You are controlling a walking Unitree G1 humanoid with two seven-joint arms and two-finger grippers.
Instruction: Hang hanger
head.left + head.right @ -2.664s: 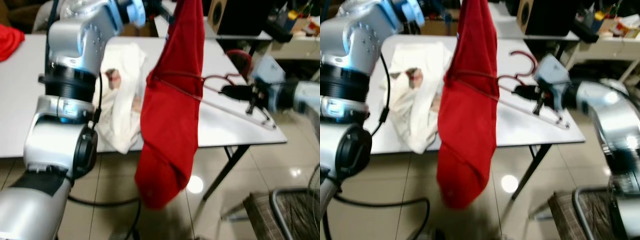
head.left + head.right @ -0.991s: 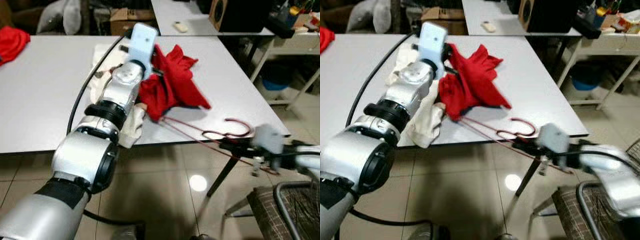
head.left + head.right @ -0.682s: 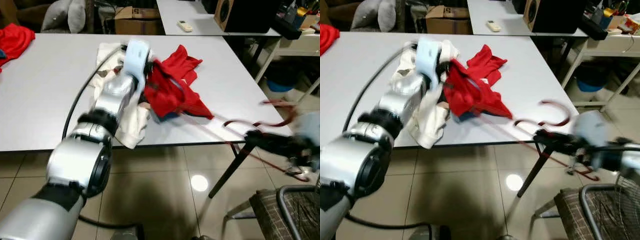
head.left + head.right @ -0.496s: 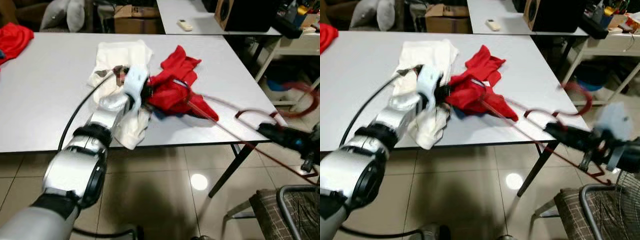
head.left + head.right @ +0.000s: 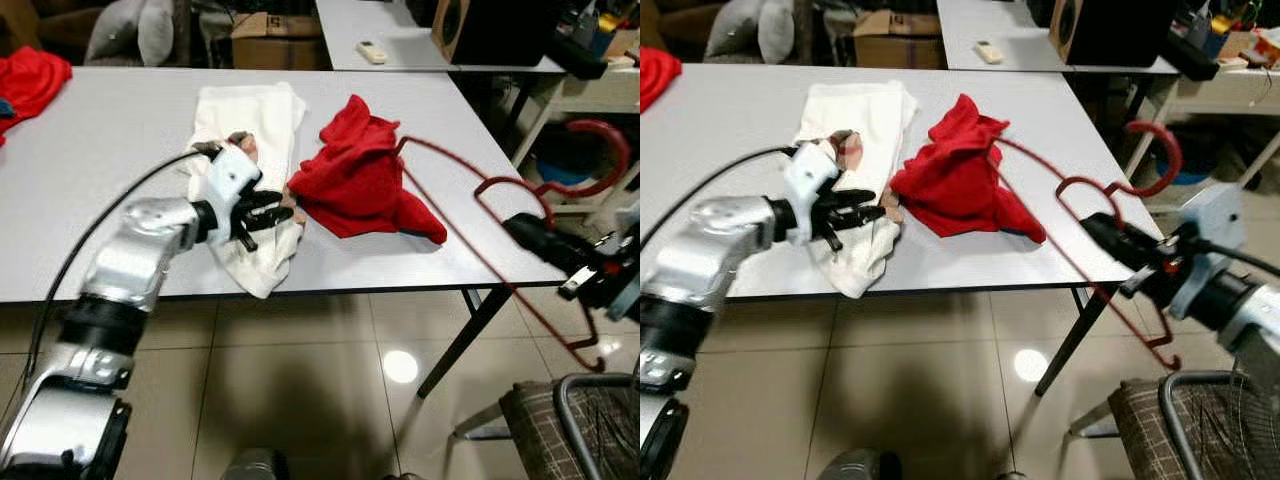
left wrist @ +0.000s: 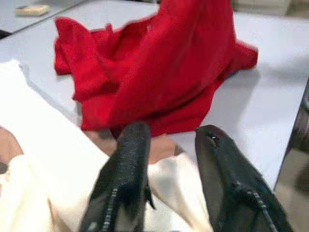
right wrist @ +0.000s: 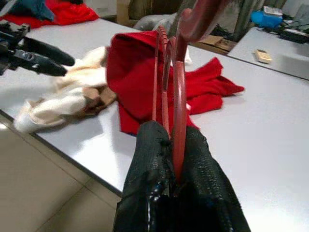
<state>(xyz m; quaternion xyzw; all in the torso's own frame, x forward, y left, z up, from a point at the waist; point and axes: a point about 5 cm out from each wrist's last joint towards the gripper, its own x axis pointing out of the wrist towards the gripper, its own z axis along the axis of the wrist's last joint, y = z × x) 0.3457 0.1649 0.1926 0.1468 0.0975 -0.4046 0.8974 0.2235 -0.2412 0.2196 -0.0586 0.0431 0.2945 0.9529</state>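
Thin red wire hanger (image 5: 520, 250), big hook, gripped by right tool (image 7: 179, 159).

White table (image 5: 90, 180) with red garment (image 5: 360, 185) beside cream cloth (image 5: 255, 140).
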